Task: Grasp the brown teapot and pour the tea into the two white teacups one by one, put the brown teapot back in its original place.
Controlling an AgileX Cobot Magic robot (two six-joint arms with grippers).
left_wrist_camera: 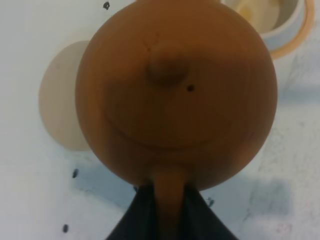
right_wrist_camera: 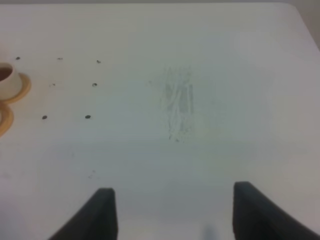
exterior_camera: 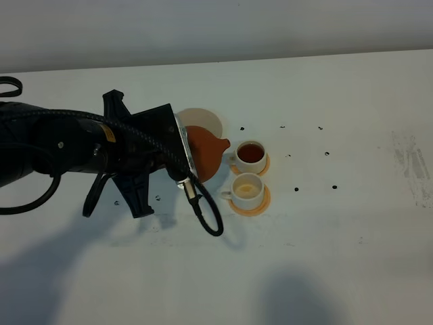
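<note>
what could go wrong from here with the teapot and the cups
1. The teapot hangs right beside the far cup, which already holds dark tea. More pouring there could overflow it.
2. The near cup looks pale and barely filled. Swinging over to it could dribble tea on the table.
3. The left gripper pinches only the thin handle, so the pot may swing. The lid might also slip when tilted.

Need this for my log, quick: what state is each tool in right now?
Left tool: closed, holding the brown teapot.
Right tool: open, holding nothing.
</note>
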